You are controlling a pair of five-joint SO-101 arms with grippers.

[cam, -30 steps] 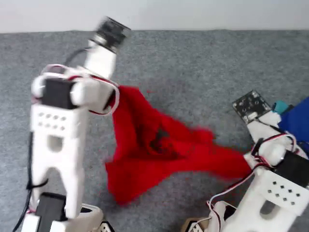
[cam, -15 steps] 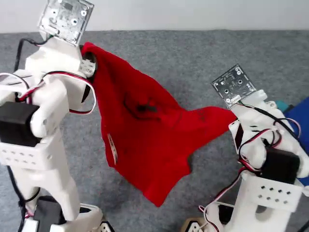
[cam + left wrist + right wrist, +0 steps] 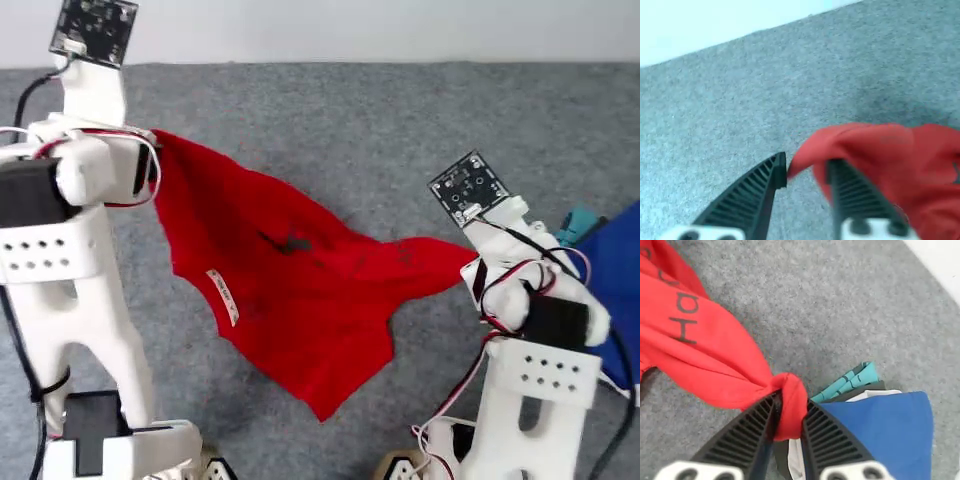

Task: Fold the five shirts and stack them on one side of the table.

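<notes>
One-point hold on red shirt (image 3: 290, 300): L fingers (image 3: 807, 167) letting go of one corner, R fingers (image 3: 791, 404) clamping bunched end, above desk (image 3: 400, 130) nr blue shirt (image 3: 880, 430).

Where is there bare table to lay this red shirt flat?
The widest bare patch of table lies between the red shirt and the far wall. A narrow one sits between the shirt's hem and the right arm's base. The right side is crowded: the blue shirt pile lies beside the right tool.

A robotics test bench: two wired white plastic arms (image 3: 80, 250) (image 3: 540, 370) stand on a grey felt-covered table (image 3: 400, 120) before a plain white wall (image 3: 350, 30).
</notes>
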